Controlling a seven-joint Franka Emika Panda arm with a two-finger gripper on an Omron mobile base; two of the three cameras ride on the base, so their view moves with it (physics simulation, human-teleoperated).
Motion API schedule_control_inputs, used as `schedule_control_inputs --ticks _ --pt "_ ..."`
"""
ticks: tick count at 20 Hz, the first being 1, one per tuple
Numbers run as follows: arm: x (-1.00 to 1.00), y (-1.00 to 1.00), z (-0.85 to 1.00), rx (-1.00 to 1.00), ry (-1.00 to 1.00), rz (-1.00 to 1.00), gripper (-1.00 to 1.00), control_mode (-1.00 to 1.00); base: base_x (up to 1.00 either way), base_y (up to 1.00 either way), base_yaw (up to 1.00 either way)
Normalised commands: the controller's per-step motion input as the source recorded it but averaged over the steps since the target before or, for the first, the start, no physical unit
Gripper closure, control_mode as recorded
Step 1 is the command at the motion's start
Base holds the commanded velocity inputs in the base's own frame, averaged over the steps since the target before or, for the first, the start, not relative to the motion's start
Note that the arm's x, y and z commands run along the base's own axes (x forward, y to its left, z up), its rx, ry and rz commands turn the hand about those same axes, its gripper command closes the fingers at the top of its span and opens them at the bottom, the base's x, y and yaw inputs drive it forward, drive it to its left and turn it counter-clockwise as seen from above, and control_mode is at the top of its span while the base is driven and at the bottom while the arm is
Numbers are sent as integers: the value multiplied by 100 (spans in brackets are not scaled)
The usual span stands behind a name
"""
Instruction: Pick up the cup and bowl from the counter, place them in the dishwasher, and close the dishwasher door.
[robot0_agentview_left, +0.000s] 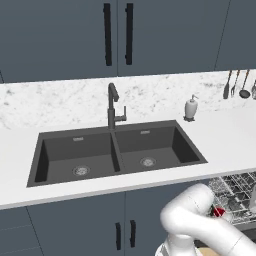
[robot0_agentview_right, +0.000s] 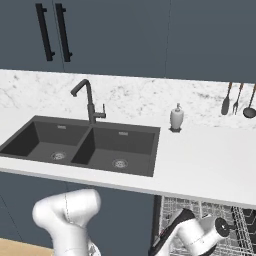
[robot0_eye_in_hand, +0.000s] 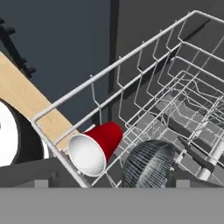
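Note:
The red cup (robot0_eye_in_hand: 96, 148) lies on its side in the near corner of the dishwasher's wire rack (robot0_eye_in_hand: 144, 57), its pale mouth turned toward the camera. Right beside it in the rack sits a dark ribbed bowl (robot0_eye_in_hand: 146, 164). My gripper (robot0_eye_in_hand: 113, 179) hovers just above them, open, its dark fingertips (robot0_eye_in_hand: 30, 174) far apart with nothing between them. In the left base view a bit of the cup (robot0_agentview_left: 218, 212) shows beside my arm in the rack (robot0_agentview_left: 237, 185), under the counter (robot0_agentview_left: 230, 135). The right base view has my wrist low over the rack (robot0_agentview_right: 190, 210). The dishwasher door is lowered open under the rack.
A dark double sink (robot0_agentview_left: 117, 152) with a black faucet (robot0_agentview_left: 114, 106) is set in the counter (robot0_agentview_right: 210, 160). A white soap bottle (robot0_agentview_left: 191, 108) stands right of it. Utensils (robot0_agentview_left: 236, 84) hang on the back wall. Cabinet doors (robot0_agentview_left: 75, 225) run below.

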Motion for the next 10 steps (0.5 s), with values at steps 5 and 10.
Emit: schedule_control_inputs --ticks 5,10 --pt "-100 21 26 0 0 -30 -100 -100 0 0 0" --pt "-100 21 48 0 0 -30 -100 -100 0 0 0"
